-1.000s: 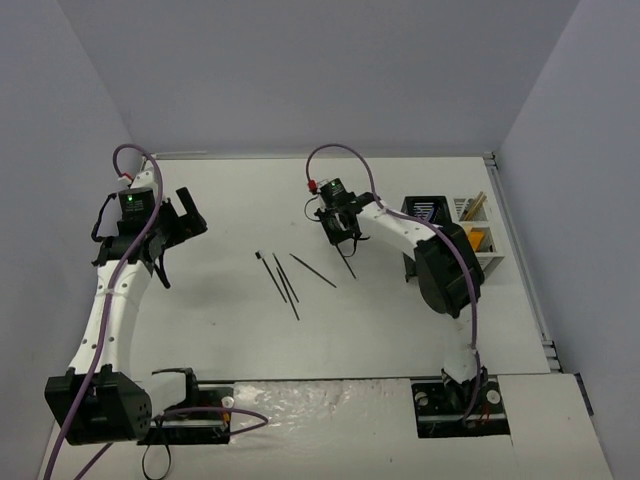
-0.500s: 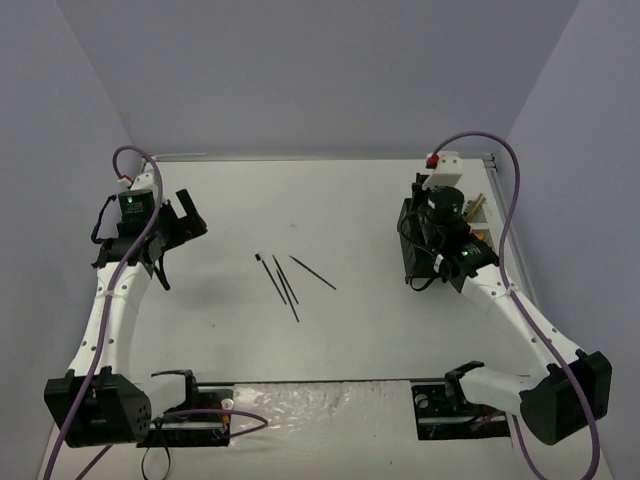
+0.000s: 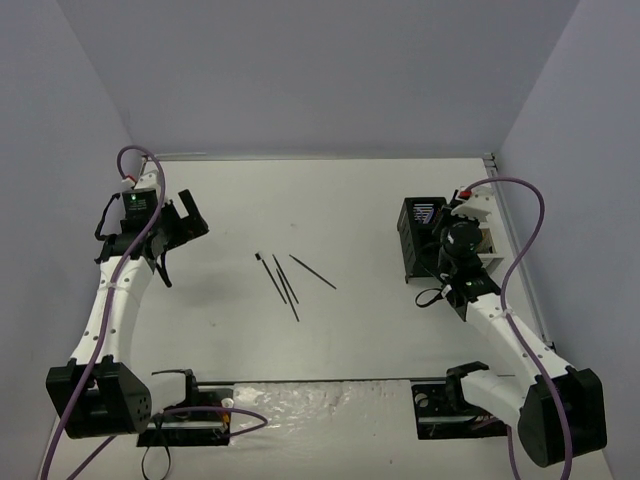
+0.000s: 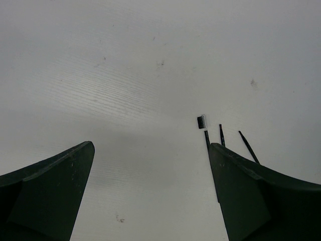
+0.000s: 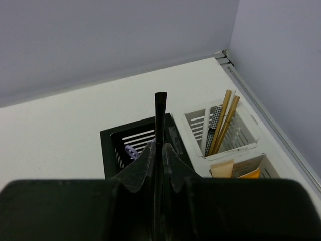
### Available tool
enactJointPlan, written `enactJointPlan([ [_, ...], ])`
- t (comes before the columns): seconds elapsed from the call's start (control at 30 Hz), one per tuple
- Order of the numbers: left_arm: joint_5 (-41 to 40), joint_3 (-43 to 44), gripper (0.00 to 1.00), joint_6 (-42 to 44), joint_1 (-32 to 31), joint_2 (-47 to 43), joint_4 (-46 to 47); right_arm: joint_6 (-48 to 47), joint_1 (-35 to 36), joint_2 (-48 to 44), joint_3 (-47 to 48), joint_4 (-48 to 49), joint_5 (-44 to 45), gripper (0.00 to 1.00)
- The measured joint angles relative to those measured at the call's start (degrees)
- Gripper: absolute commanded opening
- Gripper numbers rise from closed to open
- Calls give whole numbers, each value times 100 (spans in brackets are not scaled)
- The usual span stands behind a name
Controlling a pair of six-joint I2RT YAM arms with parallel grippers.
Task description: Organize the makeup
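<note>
The right gripper [image 5: 160,148] clamps a black brush [image 5: 160,113] by the black mesh holder [image 5: 113,134], beside beige sticks [image 5: 224,113]. The left gripper [image 4: 150,146] gapes near four loose tools [image 3: 285,277].

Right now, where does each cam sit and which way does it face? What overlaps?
Top external: above, behind the bases, looking down on the table; both arms show.
Left wrist: faces down at the table; open left gripper frames the loose black tools.
Right wrist: faces the far wall over black holder and white holder; right gripper shut on a black brush.
Shared: top and left wrist both show those tools; top and right wrist, the black holder.
</note>
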Motion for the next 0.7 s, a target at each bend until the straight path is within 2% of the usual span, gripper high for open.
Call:
enactJointPlan([
  [0.33, 4, -1, 97, -2, 0, 3, 0, 6, -297, 8, -48, 678, 16, 0],
  [0.57, 8, -2, 97, -4, -1, 3, 0, 31, -325, 387, -221, 1129, 4, 0],
  [0.7, 21, -2, 97, -7, -2, 3, 0, 41, -326, 484, -538, 1312, -43, 8],
])
